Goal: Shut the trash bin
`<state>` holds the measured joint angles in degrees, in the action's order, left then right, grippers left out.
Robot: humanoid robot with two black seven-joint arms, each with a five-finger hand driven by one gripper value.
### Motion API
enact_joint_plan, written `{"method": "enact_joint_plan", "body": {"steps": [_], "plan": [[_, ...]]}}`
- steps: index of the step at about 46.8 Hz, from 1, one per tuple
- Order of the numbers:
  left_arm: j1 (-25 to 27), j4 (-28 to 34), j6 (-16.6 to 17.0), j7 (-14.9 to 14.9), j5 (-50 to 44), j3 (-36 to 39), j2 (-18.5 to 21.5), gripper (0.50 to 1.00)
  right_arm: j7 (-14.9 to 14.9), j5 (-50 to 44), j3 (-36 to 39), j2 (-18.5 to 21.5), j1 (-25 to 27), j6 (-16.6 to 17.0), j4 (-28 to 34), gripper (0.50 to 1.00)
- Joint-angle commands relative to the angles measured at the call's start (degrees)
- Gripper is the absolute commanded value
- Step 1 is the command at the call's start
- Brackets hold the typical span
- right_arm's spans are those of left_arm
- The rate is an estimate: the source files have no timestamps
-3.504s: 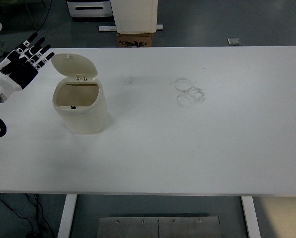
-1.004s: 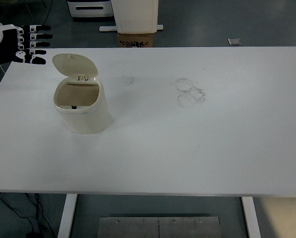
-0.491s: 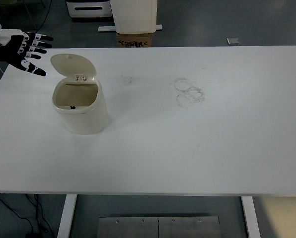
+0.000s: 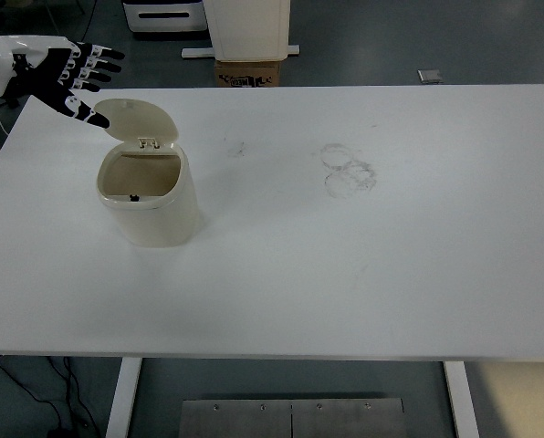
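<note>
A small cream trash bin (image 4: pixel 150 196) stands on the left part of the white table (image 4: pixel 345 274). Its hinged lid (image 4: pixel 137 120) is tipped up and back, so the dark inside of the bin shows. My left hand (image 4: pixel 82 78) is at the top left, just left of and slightly above the raised lid. Its fingers are spread and hold nothing, and its thumb tip is close to the lid's left edge. The right arm is out of view.
Faint ring marks (image 4: pixel 348 172) are on the table's middle. A cardboard box (image 4: pixel 249 73) and a white cabinet (image 4: pixel 247 29) stand on the floor beyond the far edge. The table's left edge runs close to the bin.
My left hand has moved up from the left edge and then right toward the raised lid. The bin and its lid have not moved.
</note>
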<state>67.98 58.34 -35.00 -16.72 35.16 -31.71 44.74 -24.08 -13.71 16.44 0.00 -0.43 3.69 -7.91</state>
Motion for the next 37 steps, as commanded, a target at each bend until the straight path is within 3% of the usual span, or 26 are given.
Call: {"method": "enact_joint_plan", "body": {"steps": [1,25,37], "plan": [[0.49,0.20,0.00,0.02,-1.58,-0.02,-0.44,1.000,0.00,0.00,0.00,0.00,-0.01,0.00,0.00,0.991],[1.55,1.52,0.00,-0.33,-0.88,0.16,1.23,1.000,0.00,0.00,0.00,0.00,-0.01,0.00,0.00,0.991],[-0.39,6.79,0.00,-0.42,-0.88,0.25,1.93,1.000,0.00,0.00,0.00,0.00,-0.01,0.00,0.00,0.991]]}}
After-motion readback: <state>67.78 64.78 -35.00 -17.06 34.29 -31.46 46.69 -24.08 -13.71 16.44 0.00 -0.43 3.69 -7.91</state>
